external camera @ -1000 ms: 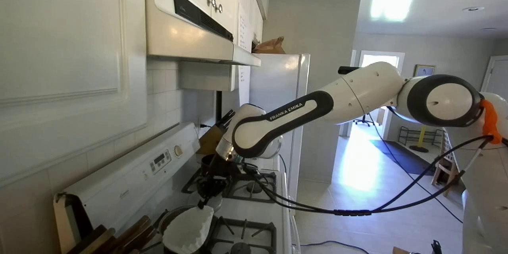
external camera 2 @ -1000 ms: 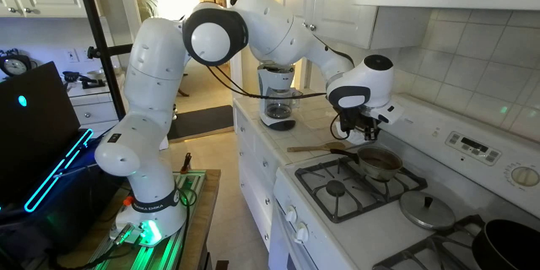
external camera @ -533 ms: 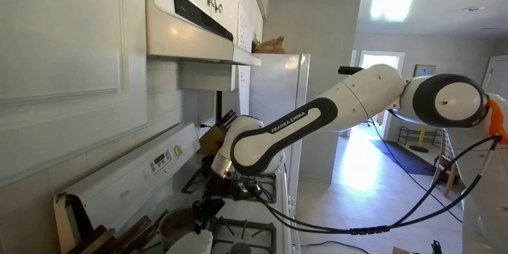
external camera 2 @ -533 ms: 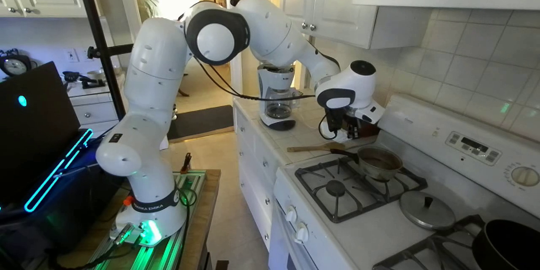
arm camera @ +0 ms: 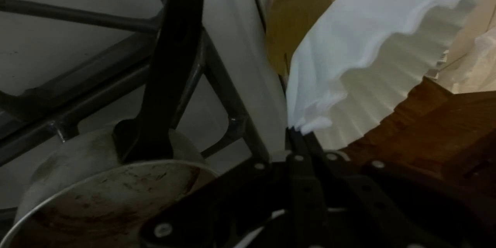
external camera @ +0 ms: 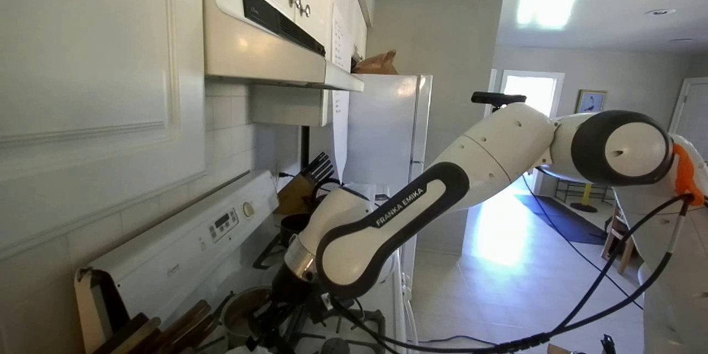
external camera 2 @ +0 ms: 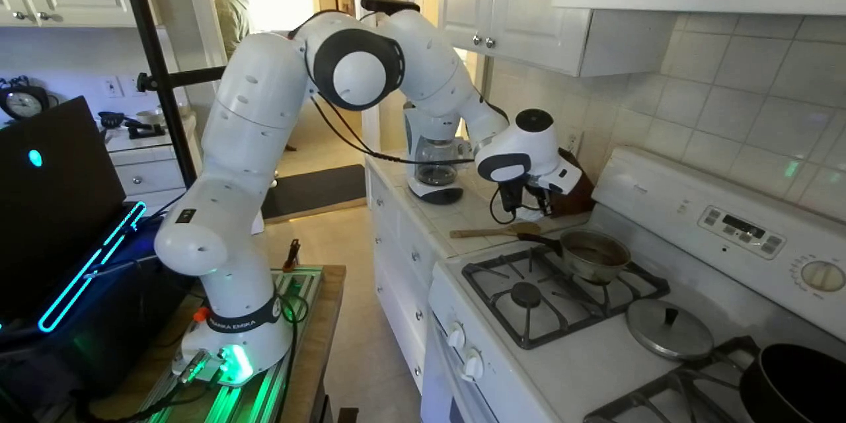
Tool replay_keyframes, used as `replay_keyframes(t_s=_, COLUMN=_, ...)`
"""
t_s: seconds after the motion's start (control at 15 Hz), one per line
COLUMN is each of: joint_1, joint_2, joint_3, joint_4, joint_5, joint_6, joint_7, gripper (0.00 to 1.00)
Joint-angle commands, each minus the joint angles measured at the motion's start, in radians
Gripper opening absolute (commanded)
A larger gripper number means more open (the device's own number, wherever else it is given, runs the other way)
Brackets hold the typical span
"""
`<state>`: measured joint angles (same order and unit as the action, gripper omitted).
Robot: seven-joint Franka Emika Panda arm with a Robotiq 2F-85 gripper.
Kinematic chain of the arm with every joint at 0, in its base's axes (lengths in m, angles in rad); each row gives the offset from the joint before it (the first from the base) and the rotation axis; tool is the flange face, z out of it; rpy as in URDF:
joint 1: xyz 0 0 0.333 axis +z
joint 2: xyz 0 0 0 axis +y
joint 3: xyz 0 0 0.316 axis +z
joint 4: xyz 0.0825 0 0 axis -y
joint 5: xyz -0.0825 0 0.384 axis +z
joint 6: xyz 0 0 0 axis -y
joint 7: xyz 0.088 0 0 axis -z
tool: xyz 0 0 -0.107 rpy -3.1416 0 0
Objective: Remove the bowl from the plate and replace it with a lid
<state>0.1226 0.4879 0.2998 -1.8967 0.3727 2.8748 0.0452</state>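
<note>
My gripper [arm camera: 301, 130] is shut on the edge of a thin, white, fluted paper filter [arm camera: 368, 42], which fans out beyond the fingertips in the wrist view. In an exterior view the gripper [external camera 2: 543, 206] hangs over the counter behind the saucepan, the filter [external camera 2: 529, 213] partly hidden by it. A grey, round lid [external camera 2: 669, 329] with a black knob lies flat on the stove between the burner grates, well away from the gripper. The bowl and the plate are out of view.
A stained saucepan [external camera 2: 598, 256] sits on a burner just below the gripper, its dark handle [arm camera: 166, 77] pointing across the grate. On the counter lie a wooden spoon [external camera 2: 496, 231] and a coffee maker [external camera 2: 433, 152] stands. A brown knife block [arm camera: 445, 124] is close beside the filter. A black pot [external camera 2: 803, 377] occupies another burner.
My gripper has carried the paper filter past the saucepan, lower and farther over the counter. In an exterior view the filter has nearly dropped below the bottom edge. The lid has not moved.
</note>
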Motion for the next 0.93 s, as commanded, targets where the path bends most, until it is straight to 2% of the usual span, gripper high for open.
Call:
replay_keyframes(t_s=0.0, joint_1=0.029, joint_2=0.043, joint_3=0.016, joint_4=-0.007, joint_5=0.014, joint_6=0.106, joint_7=0.048, gripper=0.00)
replay_keyframes(t_s=0.27, joint_1=0.065, joint_2=0.069, joint_3=0.007, joint_4=-0.013, joint_5=0.000, joint_6=0.176, joint_7=0.119, gripper=0.00)
replay_keyframes(t_s=0.33, joint_1=0.074, joint_2=0.073, joint_3=0.000, joint_4=-0.012, joint_5=-0.004, joint_6=0.180, joint_7=0.135, gripper=0.26)
replay_keyframes(t_s=0.4, joint_1=0.078, joint_2=0.073, joint_3=-0.006, joint_4=-0.010, joint_5=-0.006, joint_6=0.178, joint_7=0.148, gripper=0.28)
replay_keyframes(t_s=0.53, joint_1=0.087, joint_2=0.070, joint_3=-0.025, joint_4=-0.003, joint_5=-0.008, joint_6=0.166, joint_7=0.178, gripper=0.39)
replay_keyframes(t_s=0.87, joint_1=0.077, joint_2=0.065, joint_3=-0.076, joint_4=0.033, joint_5=0.001, joint_6=0.180, joint_7=0.238, gripper=0.75)
